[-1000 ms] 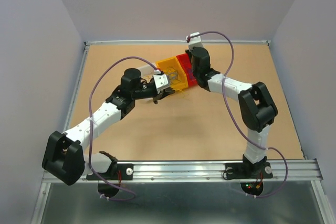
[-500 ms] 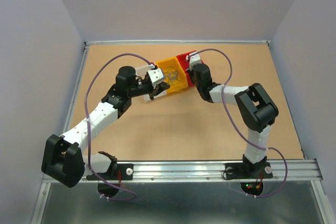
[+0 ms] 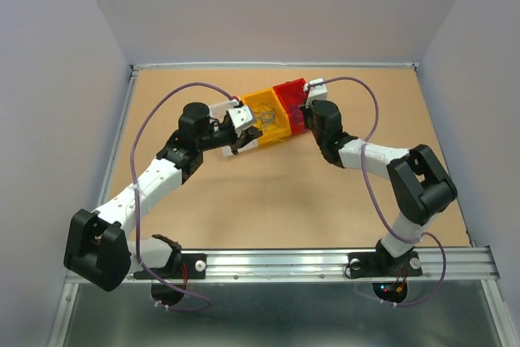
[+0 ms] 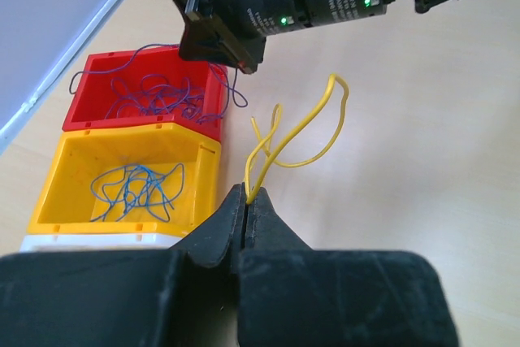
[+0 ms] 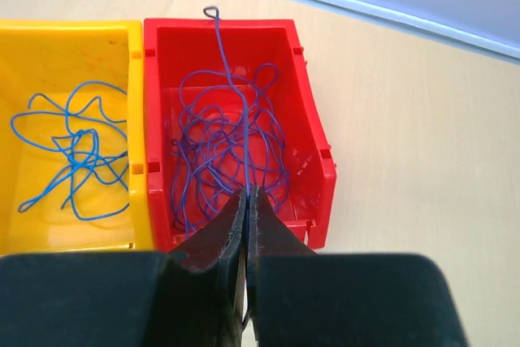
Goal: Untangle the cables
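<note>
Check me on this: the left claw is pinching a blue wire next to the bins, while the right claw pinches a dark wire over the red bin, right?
Not quite. The left gripper is shut on a yellow wire, not a blue one; the left wrist view shows it. The rest holds: the right gripper pinches a dark wire over the red bin.

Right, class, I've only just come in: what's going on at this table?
Two robot arms are separating thin wires. The left gripper is shut on a curly yellow wire, held beside the bins. The right gripper pinches one purple wire from the tangle in the red bin. The yellow bin holds blue wires.
</note>
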